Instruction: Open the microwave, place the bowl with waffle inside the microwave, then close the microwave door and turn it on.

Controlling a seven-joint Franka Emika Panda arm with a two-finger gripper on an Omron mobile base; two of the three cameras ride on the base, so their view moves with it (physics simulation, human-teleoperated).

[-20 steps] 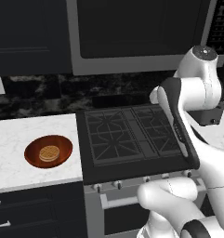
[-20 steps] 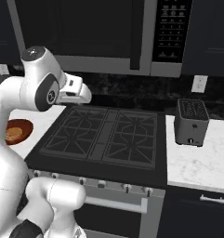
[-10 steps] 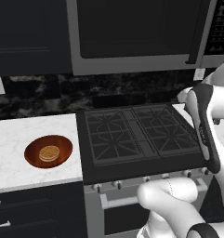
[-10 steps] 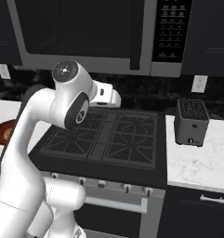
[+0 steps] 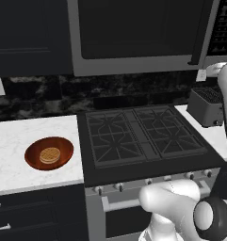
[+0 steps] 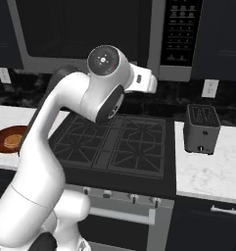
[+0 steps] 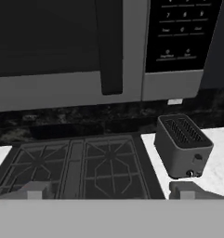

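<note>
Microwave (image 7: pixel 85 51) closed above the stove; its door handle (image 7: pixel 109 46) sits ahead of my gripper (image 7: pixel 111 190), jaws spread wide, holding nothing. Bowl (image 5: pixel 49 153) with waffle (image 5: pixel 50 154) waits on the left counter. Risks as I judge them: fingers skidding off the slim handle, or brushing the button panel (image 7: pixel 183 32) just beside it.

Bowl (image 5: pixel 49 153) and toaster (image 6: pixel 201 129) on counter (image 5: pixel 11 155)
</note>
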